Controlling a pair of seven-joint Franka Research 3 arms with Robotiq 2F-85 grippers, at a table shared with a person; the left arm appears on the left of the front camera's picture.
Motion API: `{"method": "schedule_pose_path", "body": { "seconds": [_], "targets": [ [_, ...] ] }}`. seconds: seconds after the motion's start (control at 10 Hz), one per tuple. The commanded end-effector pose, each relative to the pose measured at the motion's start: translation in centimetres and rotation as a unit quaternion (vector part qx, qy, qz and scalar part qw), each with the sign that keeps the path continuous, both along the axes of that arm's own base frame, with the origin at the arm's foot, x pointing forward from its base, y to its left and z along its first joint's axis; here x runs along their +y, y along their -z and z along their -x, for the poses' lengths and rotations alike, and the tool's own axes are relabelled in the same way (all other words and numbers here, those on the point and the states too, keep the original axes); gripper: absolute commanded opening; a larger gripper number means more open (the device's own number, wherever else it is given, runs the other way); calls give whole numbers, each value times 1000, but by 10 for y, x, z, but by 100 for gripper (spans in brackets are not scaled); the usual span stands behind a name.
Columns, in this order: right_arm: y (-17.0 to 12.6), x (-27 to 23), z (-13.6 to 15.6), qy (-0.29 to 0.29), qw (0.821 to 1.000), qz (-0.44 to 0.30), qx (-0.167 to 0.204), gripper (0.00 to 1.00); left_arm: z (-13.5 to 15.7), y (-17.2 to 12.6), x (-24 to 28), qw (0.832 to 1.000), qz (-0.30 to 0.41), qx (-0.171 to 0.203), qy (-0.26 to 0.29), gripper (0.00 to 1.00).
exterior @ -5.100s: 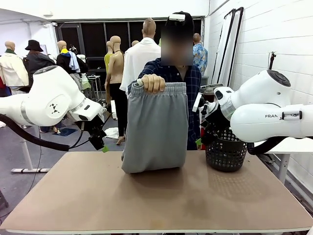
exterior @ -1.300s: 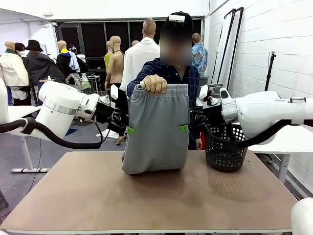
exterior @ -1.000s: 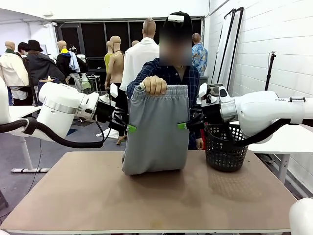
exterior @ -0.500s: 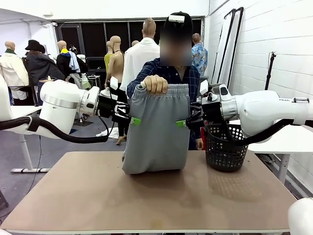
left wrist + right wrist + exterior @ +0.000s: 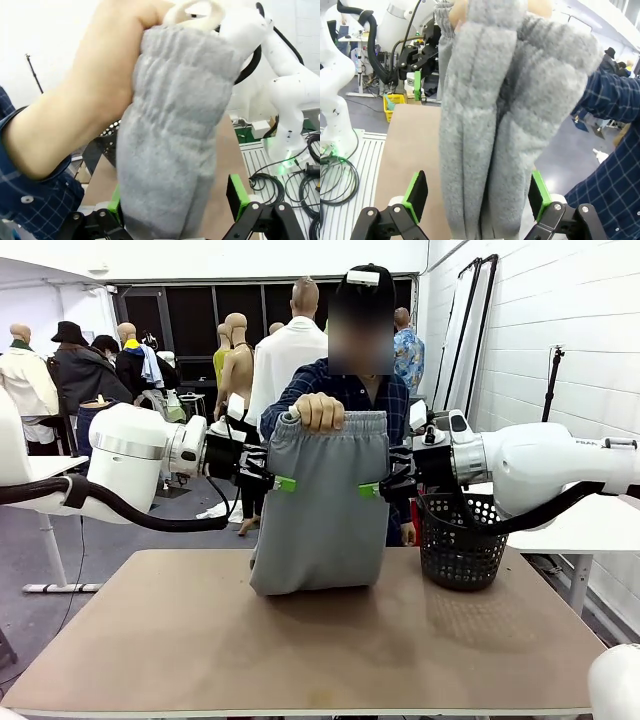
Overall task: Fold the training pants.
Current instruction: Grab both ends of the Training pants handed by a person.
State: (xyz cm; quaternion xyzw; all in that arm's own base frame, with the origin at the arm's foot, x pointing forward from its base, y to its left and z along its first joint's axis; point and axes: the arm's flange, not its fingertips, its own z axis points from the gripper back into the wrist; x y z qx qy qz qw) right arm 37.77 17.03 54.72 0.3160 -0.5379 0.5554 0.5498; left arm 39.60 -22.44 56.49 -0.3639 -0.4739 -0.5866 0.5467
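A person's hand (image 5: pixel 316 411) holds the grey training pants (image 5: pixel 318 510) up by the gathered waistband, and their lower end rests bunched on the table (image 5: pixel 300 640). My left gripper (image 5: pixel 281 483) is at the pants' left edge, a little below the waistband. It is open, and in the left wrist view the fabric (image 5: pixel 175 130) hangs between its green pads (image 5: pixel 237 196). My right gripper (image 5: pixel 372 490) is at the right edge at about the same height. It is also open, with the grey cloth (image 5: pixel 490 115) between its fingers (image 5: pixel 416 194).
A black mesh basket (image 5: pixel 460 540) stands at the table's far right, under my right arm. The person stands right behind the pants at the far edge. The near half of the tabletop is bare.
Both grippers have moved inward and slightly up, from just beside the pants to straddling their left and right edges. The person still holds the waistband in the same place.
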Motion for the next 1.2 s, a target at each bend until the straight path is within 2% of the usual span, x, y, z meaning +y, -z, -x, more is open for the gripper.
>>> {"method": "schedule_pose_path", "body": {
  "seconds": [0.0, 0.5, 0.8, 1.1],
  "targets": [
    [-12, 3, 3, -16, 1000, -9, 12, 100, -8, -2, -5, 999, 17, -12, 26, 100],
    [-26, 7, 4, -21, 999, -40, 21, 100, -15, -4, -11, 998, 49, -10, 33, 100],
    [-26, 11, 0, -7, 998, -52, 33, 100, -20, -6, -16, 997, 65, -8, 30, 100],
    [-20, 8, -7, 1, 997, -61, 45, 100, -17, -12, -22, 997, 63, -23, 43, 100]
  ]
}}
